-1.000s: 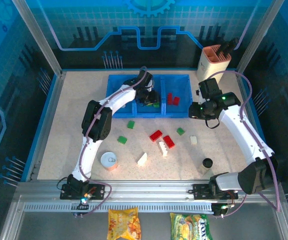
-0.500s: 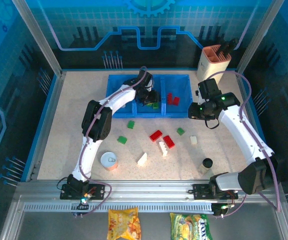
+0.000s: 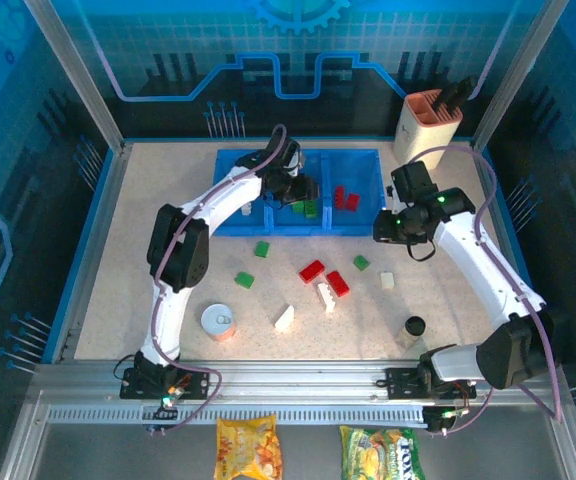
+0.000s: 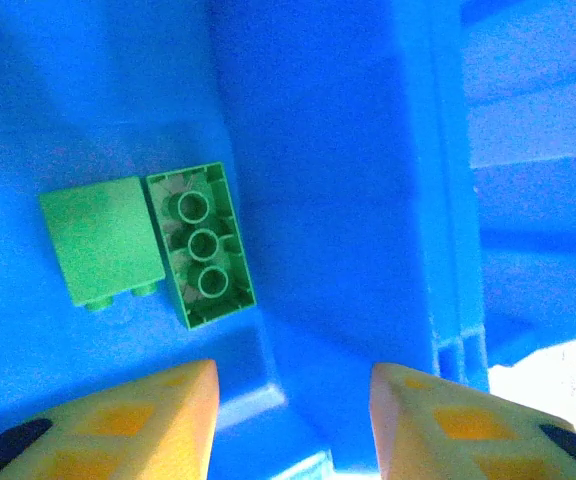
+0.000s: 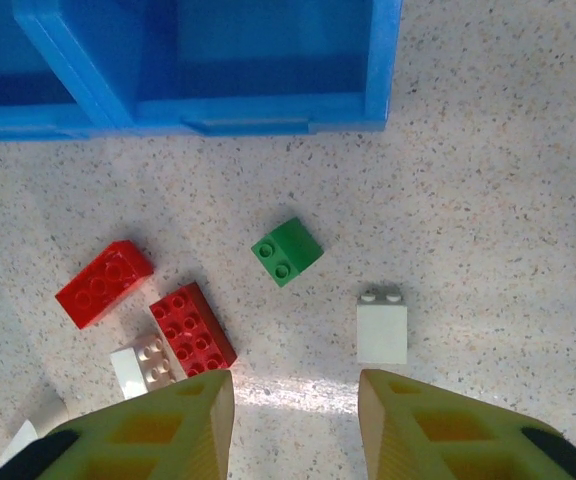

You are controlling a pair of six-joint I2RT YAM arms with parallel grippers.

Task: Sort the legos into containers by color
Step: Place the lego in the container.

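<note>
The blue three-part tray lies at the back of the table. My left gripper hovers open over its middle compartment; in the left wrist view the gripper has nothing between its fingers, and two green legos lie on the tray floor ahead. Red legos sit in the right compartment. My right gripper hangs open above the table in front of the tray, with a green lego and a white lego just ahead, and red legos to the left.
More loose legos lie mid-table: green, and white. A tin can stands front left, a black-capped bottle front right, and a beige knife block back right.
The left arm's elbow has swung to the left while its gripper stays over the middle compartment. The right gripper has barely moved.
</note>
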